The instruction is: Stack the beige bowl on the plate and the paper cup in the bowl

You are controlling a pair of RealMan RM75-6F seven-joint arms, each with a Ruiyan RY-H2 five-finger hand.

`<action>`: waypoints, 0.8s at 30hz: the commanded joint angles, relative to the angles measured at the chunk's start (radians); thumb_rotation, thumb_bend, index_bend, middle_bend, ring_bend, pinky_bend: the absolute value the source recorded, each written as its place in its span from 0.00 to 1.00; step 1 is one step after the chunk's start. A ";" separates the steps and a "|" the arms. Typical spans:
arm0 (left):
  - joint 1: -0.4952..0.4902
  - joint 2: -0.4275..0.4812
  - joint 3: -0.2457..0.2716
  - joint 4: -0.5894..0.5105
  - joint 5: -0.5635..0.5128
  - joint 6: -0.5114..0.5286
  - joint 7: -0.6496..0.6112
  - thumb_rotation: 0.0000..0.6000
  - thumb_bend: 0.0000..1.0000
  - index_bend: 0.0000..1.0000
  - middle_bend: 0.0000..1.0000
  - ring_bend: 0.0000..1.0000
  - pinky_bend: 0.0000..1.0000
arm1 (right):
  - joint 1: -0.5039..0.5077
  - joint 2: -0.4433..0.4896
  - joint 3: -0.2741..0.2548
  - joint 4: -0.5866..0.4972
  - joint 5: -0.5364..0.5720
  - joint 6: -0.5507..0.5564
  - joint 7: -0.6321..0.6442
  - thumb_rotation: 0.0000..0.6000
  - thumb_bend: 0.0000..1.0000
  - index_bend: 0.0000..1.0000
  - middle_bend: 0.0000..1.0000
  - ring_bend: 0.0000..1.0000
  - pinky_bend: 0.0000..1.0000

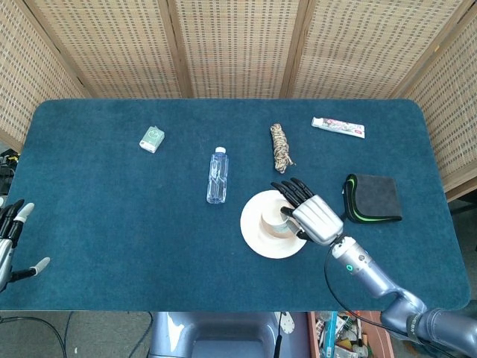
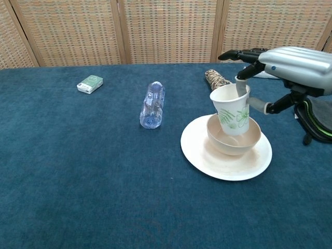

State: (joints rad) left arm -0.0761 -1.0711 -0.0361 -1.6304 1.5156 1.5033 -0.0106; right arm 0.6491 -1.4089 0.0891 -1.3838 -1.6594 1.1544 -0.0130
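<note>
The beige bowl sits on the cream plate right of the table's middle; in the head view the plate shows partly under my right hand. My right hand pinches the rim of the white paper cup with green leaf print. The cup's base is just above the bowl and it is held slightly tilted. My left hand is at the table's near left edge, fingers spread, holding nothing.
A clear water bottle lies left of the plate. A rope bundle and a toothpaste tube lie behind it. A dark folded cloth lies to the right, and a small green box sits far left.
</note>
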 commanded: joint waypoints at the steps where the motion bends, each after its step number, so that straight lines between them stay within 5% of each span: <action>1: -0.001 0.001 -0.001 0.001 0.000 -0.001 -0.002 1.00 0.00 0.00 0.00 0.00 0.00 | 0.015 -0.031 0.014 0.027 0.029 -0.026 -0.033 1.00 0.54 0.66 0.00 0.00 0.00; 24: -0.004 -0.003 0.002 -0.001 -0.001 -0.009 0.008 1.00 0.00 0.00 0.00 0.00 0.00 | 0.008 -0.121 -0.019 0.159 0.070 -0.038 -0.077 1.00 0.54 0.65 0.00 0.00 0.00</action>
State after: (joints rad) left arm -0.0801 -1.0743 -0.0338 -1.6312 1.5139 1.4946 -0.0030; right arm 0.6580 -1.5289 0.0722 -1.2235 -1.5884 1.1154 -0.0900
